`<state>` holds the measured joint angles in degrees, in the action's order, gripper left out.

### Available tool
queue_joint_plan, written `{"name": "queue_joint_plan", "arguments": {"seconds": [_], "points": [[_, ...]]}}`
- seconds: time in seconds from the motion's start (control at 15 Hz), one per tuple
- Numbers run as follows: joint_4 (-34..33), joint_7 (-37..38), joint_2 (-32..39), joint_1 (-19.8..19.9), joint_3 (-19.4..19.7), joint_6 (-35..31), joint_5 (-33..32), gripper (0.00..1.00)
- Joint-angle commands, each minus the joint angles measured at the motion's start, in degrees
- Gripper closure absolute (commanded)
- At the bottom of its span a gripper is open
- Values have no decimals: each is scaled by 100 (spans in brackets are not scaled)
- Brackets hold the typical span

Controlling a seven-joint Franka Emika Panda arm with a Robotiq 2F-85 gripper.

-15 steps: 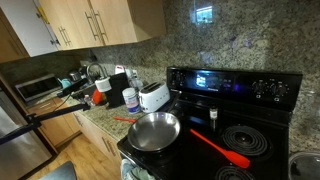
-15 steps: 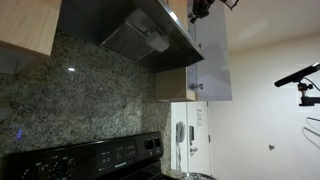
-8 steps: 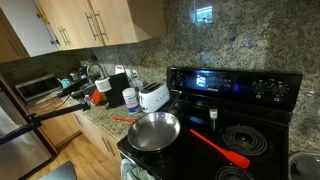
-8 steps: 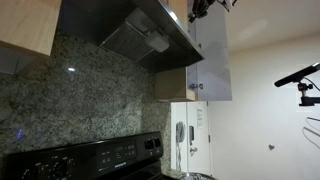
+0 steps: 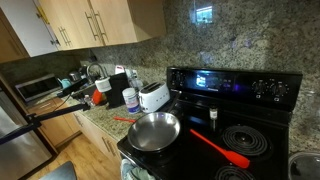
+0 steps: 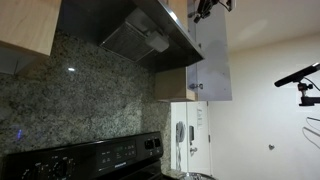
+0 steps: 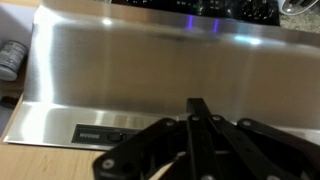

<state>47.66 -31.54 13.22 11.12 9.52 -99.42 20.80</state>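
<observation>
Our hand is closed, its two fingers pressed together with nothing between them. In the wrist view it hangs well above the flat steel top of the hood and touches nothing. Against the pictures from a second ago we find almost no change. In an exterior view the hand sits at the very top edge, above the hood and just beside the cabinet. It has shifted only a trace, and the fingers have stayed shut throughout. Yet the hand is still moving and turning, high, empty and apart from everything below it. The views split the scene between them. The wrist view looks down at a slant. It shows the hood's top with its label strip, the lit stove panel beyond the far edge and a jar off to one side. In an exterior view we see how high the hand stands over the hood, though the frame cuts most of it off. In an exterior view that misses the hand altogether we get what lies beneath: the pan on the stove, the red spatula lying beside it, and the toaster on the surface.
</observation>
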Motion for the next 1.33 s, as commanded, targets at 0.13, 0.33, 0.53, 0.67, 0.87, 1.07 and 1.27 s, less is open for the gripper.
{"name": "queue_joint_plan", "arguments": {"seconds": [0.13,0.33,0.53,0.67,0.87,1.07,1.27], "points": [[-148,-197,43,64,0,300,70,99],[-196,-200,82,68,0,314,74,99],[-208,-200,98,68,0,314,74,100],[-257,-251,232,-5,-27,271,1,100],[-452,-273,501,-148,-62,351,-147,100],[-818,-336,678,-138,-35,645,-163,100],[-1025,-375,774,-145,-27,842,-204,100]]}}
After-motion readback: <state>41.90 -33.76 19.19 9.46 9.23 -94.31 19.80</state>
